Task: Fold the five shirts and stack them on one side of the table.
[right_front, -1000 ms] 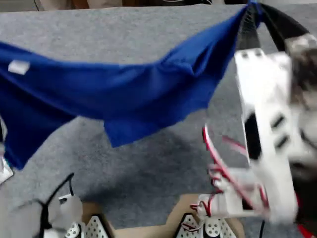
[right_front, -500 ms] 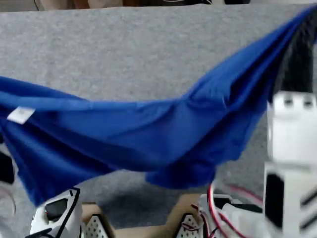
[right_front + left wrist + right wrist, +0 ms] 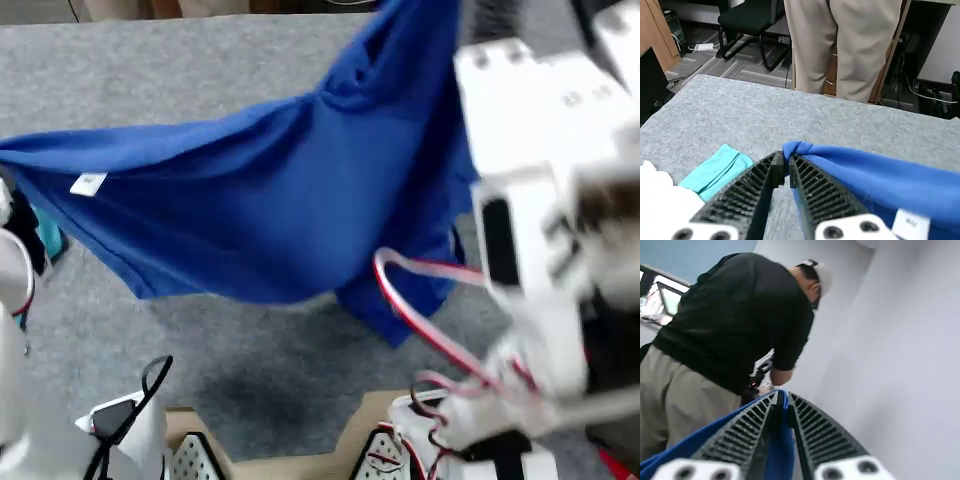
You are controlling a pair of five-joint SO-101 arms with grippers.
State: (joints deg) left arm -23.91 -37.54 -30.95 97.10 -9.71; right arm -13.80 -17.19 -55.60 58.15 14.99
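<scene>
Left tool (image 3: 785, 162) is clamped shut on a bunched corner of the blue shirt (image 3: 300, 200). The jaws are pretty much closed, with just a knot of fabric poking out past the tips. Right tool (image 3: 785, 396) is the same story, pinched tight on another bit of the shirt's edge with blue cloth trailing down between the jaws. So the shirt is strung between my two arms and hanging in the air over the desk (image 3: 200, 60), with none of it laid flat as far as I can tell.

What changed in the last second: the shirt was a long low band sagging across the whole desk, with its right end way out at the far right corner. Now the right arm has come up and in, so that end sits higher and nearer the middle. The cloth drops as one broad sheet instead of a strip. The little white label (image 3: 88, 183) near the left end has shifted inward a bit too.

Just beside the left tool there's a folded teal shirt (image 3: 715, 167) lying on the desk, with something white (image 3: 660, 195) next to it. I can't tell what that is.

My read: this is the shake-out step and the fold hasn't started yet. Next I'd have to lower the shirt flat without it bunching, and keep it off the teal one.
</scene>
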